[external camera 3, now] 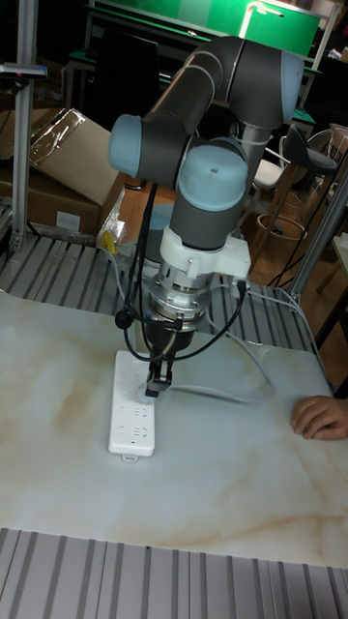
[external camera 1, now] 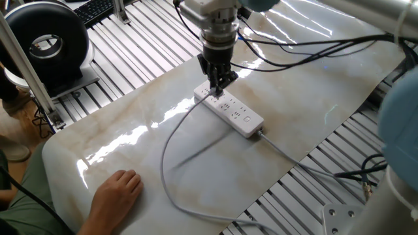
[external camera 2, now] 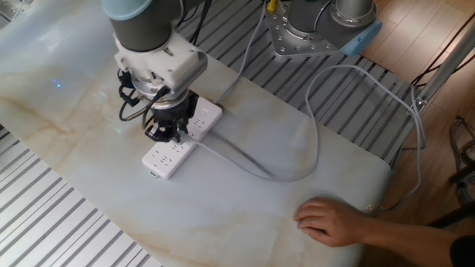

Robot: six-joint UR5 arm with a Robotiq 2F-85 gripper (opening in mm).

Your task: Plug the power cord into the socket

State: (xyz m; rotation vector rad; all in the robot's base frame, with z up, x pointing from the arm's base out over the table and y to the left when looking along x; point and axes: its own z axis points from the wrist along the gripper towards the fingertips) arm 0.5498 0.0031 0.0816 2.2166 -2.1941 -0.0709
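Observation:
The socket [external camera 1: 243,119] is a long white power strip lying diagonally on the marbled mat; it also shows as the socket [external camera 2: 162,159] and the socket [external camera 3: 130,422]. My gripper [external camera 1: 215,89] points straight down over the strip's far end, shut on the small plug of the power cord [external camera 1: 165,146]. The plug tip sits at or just above the strip's face, and I cannot tell whether its pins are in the holes. From the gripper [external camera 2: 168,135] the power cord [external camera 2: 256,170] trails in a loop across the mat. In the tall view the gripper [external camera 3: 157,380] stands over the strip's middle.
A person's hand [external camera 1: 118,188] rests flat on the mat near its front edge, seen again as the hand [external camera 2: 329,221]. The strip's white lead [external camera 1: 292,158] runs off to the right. Black robot cables [external camera 1: 313,56] hang behind. Slatted metal surrounds the mat [external camera 1: 130,46].

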